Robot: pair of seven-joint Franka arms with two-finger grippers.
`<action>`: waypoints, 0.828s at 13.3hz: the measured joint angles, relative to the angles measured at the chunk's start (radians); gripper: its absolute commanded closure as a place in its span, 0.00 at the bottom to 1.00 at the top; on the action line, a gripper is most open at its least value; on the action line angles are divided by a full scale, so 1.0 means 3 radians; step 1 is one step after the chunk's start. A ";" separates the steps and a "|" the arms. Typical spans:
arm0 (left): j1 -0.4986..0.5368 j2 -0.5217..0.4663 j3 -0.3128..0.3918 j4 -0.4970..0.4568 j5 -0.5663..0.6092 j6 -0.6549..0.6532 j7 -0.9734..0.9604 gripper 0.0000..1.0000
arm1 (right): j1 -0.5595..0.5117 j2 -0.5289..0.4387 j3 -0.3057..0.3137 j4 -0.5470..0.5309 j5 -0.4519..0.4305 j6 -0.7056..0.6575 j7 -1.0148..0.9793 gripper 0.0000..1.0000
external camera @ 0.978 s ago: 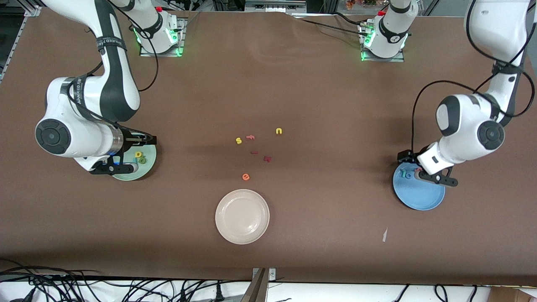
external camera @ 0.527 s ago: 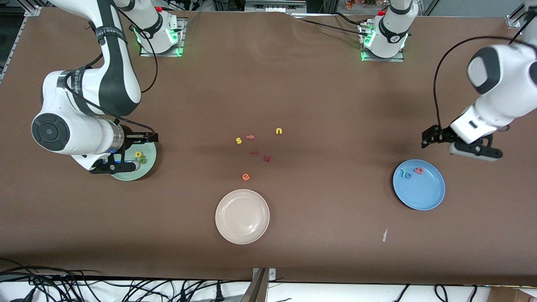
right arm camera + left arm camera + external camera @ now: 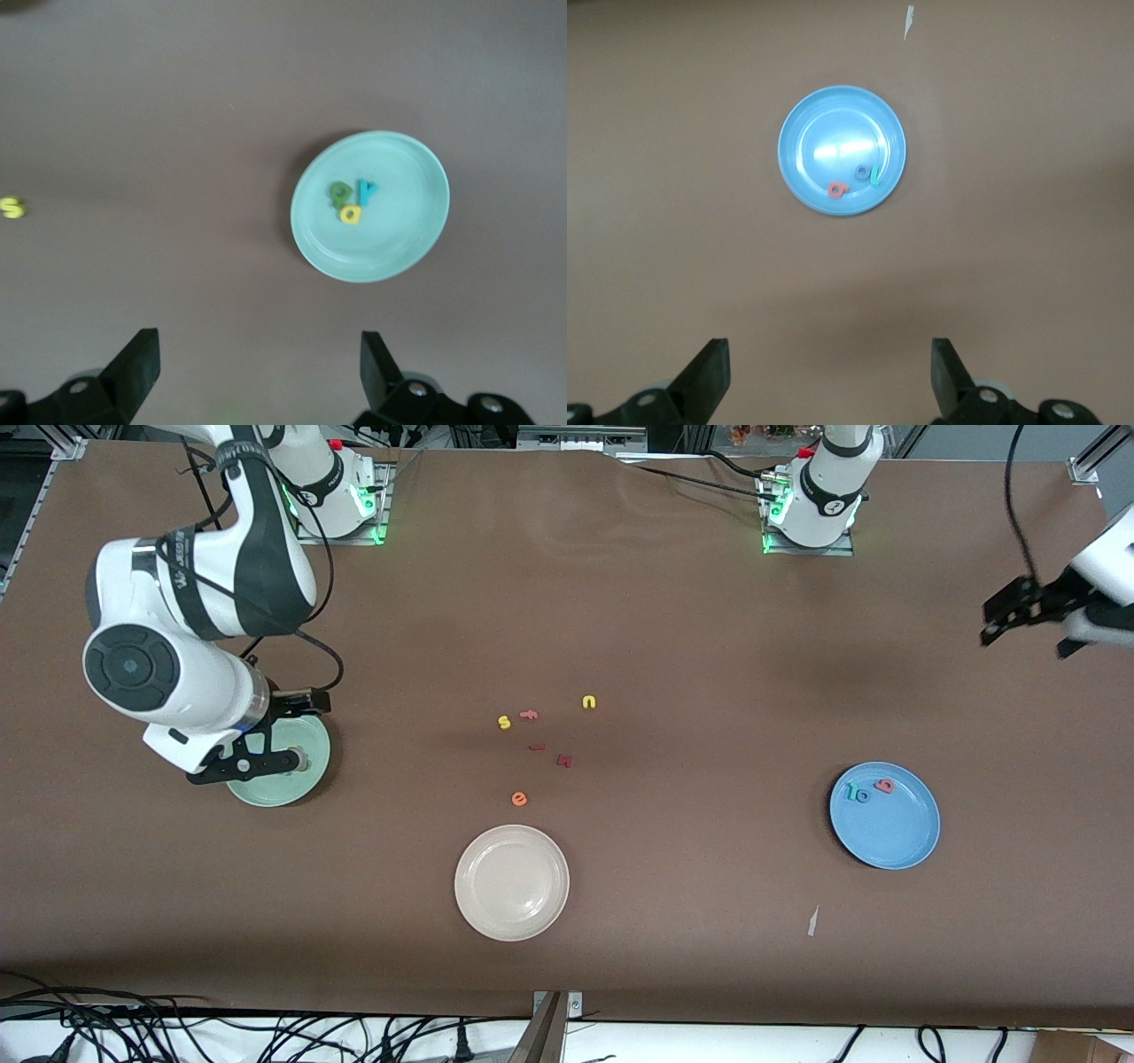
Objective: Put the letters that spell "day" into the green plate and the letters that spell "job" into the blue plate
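Note:
The green plate [image 3: 399, 241] holds a yellow letter [image 3: 351, 213], an olive-green letter [image 3: 340, 190] and a teal "y" [image 3: 366, 189]. In the front view my right gripper [image 3: 270, 755] hangs open and empty over the green plate [image 3: 299, 783] and hides those letters. The blue plate [image 3: 895, 834] carries the teal "j" [image 3: 853, 792], the blue "o" [image 3: 864, 796] and the salmon "b" [image 3: 883, 786]. The left wrist view shows the blue plate [image 3: 824, 133] from high above. My left gripper [image 3: 1028, 624] is open and empty, up in the air near the left arm's end of the table.
A cream-white plate [image 3: 512, 882] sits nearest the front camera. Loose letters lie mid-table: a yellow "s" [image 3: 504, 723], a yellow "n" [image 3: 588, 702], an orange "e" [image 3: 519, 799] and two dark red ones [image 3: 563, 760]. A paper scrap [image 3: 812, 921] lies near the blue plate.
My left gripper has risen off the blue plate and swung away toward its end of the table, uncovering the three letters. My right arm has lifted above the green plate.

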 measured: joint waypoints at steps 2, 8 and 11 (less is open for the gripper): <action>0.0002 -0.0003 -0.0010 0.0380 0.0001 -0.0443 -0.0322 0.00 | -0.0233 -0.0170 0.0287 -0.0109 -0.0056 0.0193 0.0001 0.00; -0.0012 0.0397 -0.0485 0.0834 0.0001 -0.0600 -0.1725 0.00 | -0.0909 -0.0828 0.0540 -0.0514 -0.0078 0.0225 -0.0026 0.00; -0.0003 0.0644 -0.0409 0.1134 0.0001 -0.0690 -0.1738 0.00 | -0.1110 -0.0980 0.0547 -0.0618 -0.0077 0.0112 -0.0046 0.00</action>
